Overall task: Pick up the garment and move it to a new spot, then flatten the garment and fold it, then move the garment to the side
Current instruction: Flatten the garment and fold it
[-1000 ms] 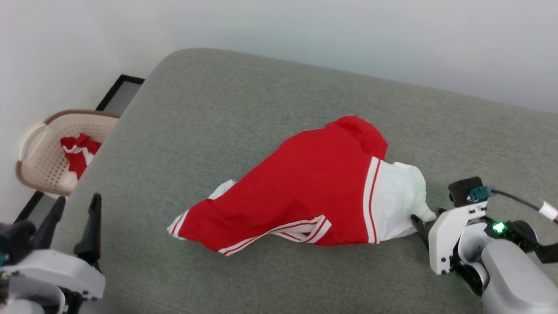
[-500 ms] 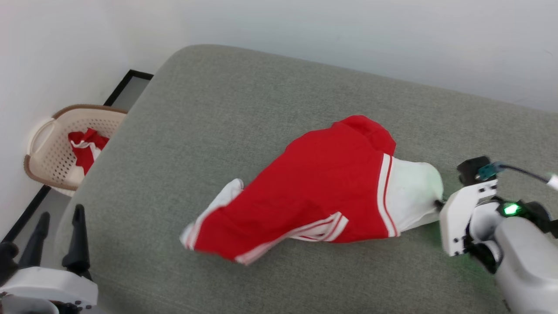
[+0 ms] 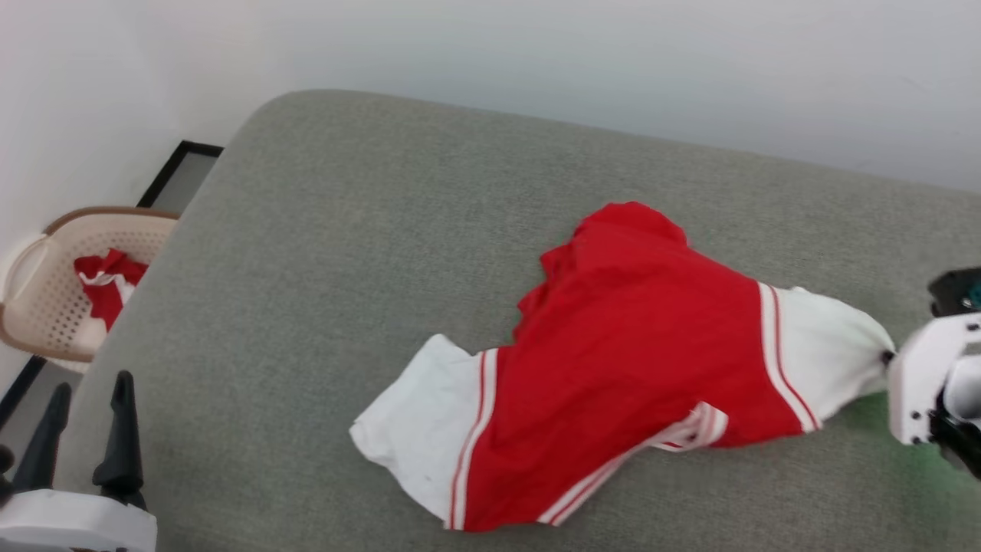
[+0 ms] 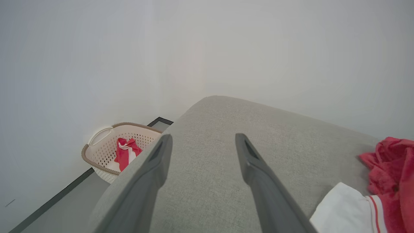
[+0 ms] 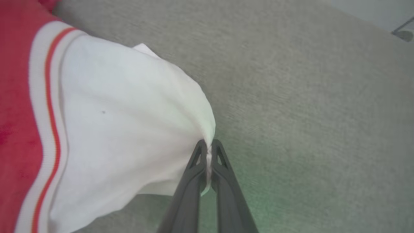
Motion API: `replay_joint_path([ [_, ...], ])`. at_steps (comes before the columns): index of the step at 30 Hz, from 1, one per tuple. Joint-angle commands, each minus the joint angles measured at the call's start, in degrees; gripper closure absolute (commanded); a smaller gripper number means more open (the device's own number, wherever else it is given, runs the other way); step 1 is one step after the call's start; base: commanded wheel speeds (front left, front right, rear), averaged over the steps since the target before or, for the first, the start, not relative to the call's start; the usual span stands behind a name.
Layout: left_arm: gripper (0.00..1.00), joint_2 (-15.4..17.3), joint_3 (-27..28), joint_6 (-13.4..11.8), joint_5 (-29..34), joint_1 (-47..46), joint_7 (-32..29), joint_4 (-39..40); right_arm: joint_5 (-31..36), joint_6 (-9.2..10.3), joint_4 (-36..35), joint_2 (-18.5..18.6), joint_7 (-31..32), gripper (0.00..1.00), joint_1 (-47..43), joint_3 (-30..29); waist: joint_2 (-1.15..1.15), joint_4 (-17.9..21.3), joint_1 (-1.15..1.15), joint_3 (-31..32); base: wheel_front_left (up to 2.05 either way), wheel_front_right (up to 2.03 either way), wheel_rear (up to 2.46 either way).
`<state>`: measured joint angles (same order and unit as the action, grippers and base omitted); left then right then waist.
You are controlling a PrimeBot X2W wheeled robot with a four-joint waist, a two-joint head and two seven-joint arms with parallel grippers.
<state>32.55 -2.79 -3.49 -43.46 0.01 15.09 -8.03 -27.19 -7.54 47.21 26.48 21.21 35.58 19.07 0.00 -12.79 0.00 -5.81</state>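
We're early in this one: the soft red jersey shirt with white sleeve ends [image 3: 628, 360] lies rumpled on the grey fabric cushion [image 3: 345, 230], right of centre, not yet flattened or folded. Our right end effector [image 5: 208, 150] is pressed together, pinching the white sleeve end at 3 o'clock. The left end effector [image 4: 202, 145] hangs spread at 7 o'clock, holding nothing. A second ago the right one gaped. Now it grips, and the shirt stretches longer, its other white sleeve laid bare.

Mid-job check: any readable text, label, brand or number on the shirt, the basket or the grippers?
No readable text in any view.
garment: plain red and white cloth with striped bands, no print or tag showing.
basket: no label showing.
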Motion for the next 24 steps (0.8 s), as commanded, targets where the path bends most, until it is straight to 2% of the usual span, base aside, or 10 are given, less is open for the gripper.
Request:
replay_joint_path([
  [1,0.00,0.0,0.2,0.3,0.5,0.1,0.0,0.0,-0.2,0.10,0.0,0.6,0.1,1.00,-1.0,-0.8,0.00,0.7,0.00,0.1,0.00,0.00,0.00],
  [6,0.00,-0.2,0.4,1.4,0.4,-0.2,0.0,-0.5,-0.4,0.10,0.9,1.7,1.3,1.00,-4.9,-4.4,0.00,1.9,0.00,0.0,0.00,0.00,0.00],
  [13,0.00,0.6,-0.7,2.9,0.7,-1.0,-0.5,-1.4,0.8,0.10,3.8,-0.7,2.3,1.00,-8.9,-8.4,0.00,3.3,0.00,0.1,0.00,0.00,0.00],
  [14,0.00,0.7,-0.9,3.1,0.6,-1.2,-0.7,-1.6,1.0,0.11,4.1,-1.2,2.1,0.69,-9.1,-8.9,0.00,3.5,0.00,0.1,0.00,0.00,0.00],
  [16,0.00,1.1,-1.3,3.6,0.6,-1.5,-1.1,-1.7,1.9,0.10,4.7,-1.6,2.2,0.00,-9.2,-9.4,0.00,3.8,0.00,0.3,0.00,0.00,0.00],
  [24,0.00,3.3,-3.0,5.5,-0.6,-2.7,-6.1,0.0,2.7,0.09,0.9,-2.8,0.8,0.00,-7.6,-11.1,0.00,6.3,0.00,1.6,0.00,0.00,0.00],
])
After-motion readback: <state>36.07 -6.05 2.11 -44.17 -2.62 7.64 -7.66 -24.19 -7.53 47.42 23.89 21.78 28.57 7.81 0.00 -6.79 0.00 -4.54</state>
